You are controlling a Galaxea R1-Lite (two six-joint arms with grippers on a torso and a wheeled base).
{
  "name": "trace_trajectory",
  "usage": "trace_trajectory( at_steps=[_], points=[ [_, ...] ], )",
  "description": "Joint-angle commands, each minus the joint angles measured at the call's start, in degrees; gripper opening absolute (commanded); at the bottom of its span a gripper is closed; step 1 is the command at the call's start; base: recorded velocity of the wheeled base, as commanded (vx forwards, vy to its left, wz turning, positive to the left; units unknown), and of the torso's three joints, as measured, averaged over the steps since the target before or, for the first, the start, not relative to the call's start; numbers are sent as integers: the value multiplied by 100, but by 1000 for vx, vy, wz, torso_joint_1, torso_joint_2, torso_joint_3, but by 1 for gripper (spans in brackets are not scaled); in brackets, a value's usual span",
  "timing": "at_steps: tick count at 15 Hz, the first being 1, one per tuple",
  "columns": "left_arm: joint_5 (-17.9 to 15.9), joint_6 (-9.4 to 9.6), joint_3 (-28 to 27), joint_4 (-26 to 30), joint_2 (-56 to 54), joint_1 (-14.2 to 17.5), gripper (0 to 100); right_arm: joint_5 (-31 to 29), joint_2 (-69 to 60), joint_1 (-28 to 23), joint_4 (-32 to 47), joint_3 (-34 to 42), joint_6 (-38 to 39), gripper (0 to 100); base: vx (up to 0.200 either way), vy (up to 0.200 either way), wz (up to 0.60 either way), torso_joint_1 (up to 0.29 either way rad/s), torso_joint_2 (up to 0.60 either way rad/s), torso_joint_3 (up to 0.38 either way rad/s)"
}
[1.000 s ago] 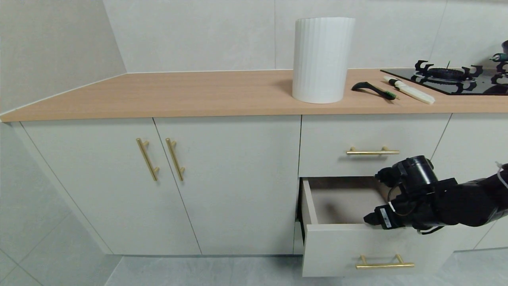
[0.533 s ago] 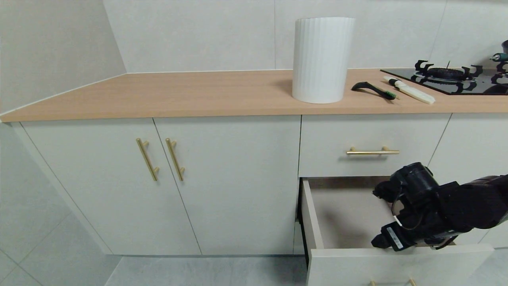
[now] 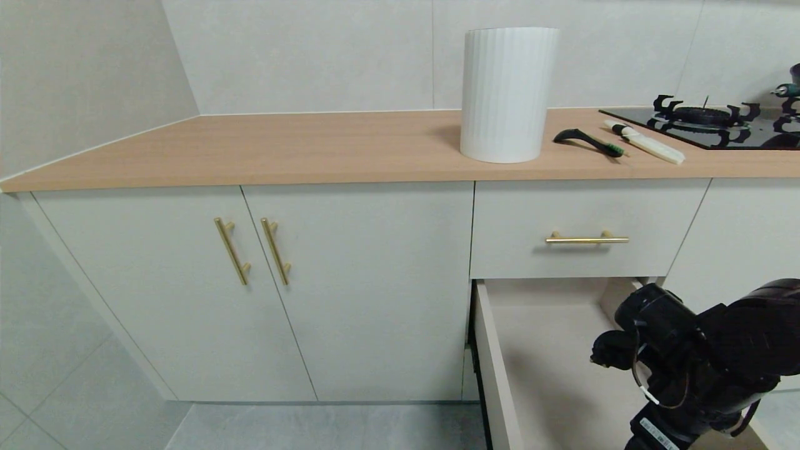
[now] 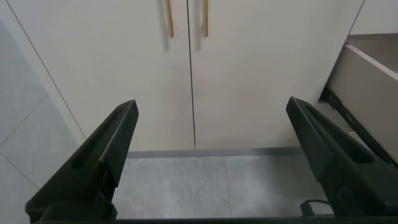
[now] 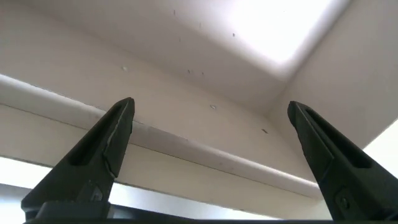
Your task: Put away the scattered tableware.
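Drawer (image 3: pixel 498 369), lower of two, is shown drawn far out, its floor exposed between side walls; right gripper (image 5: pixel 210 106) is held at its front, jaws spread wide. Left gripper (image 4: pixel 211 104), jaws likewise apart, is faced toward cabinet doors (image 4: pixel 249 68). Black spoon (image 3: pixel 587 142) and white utensil (image 3: pixel 644 142) are laid side by side near the right front edge of the worktop (image 3: pixel 312 150), beside hob (image 3: pixel 712 132).

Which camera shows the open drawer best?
The head view: it shows the drawer pulled out, floor and side wall together. The left wrist view catches one outer side; the right wrist view looks closely at an inner corner.
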Motion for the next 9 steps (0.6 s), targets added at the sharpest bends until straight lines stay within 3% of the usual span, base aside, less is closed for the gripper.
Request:
trace_trajectory(
  at_steps=[1, 6, 9],
  points=[
    [0, 0, 1, -1, 7, -1, 100, -2, 5, 157, -5, 7, -4, 100, 0, 0, 0, 0, 0, 0],
    [0, 0, 1, -1, 7, -1, 100, -2, 5, 166, -181, -160, 128, 100, 0, 0, 0, 0, 0, 0],
    [0, 0, 1, -1, 7, -1, 100, 33, -277, 131, -629, -529, 1147, 100, 0, 0, 0, 0, 0, 0]
  ],
)
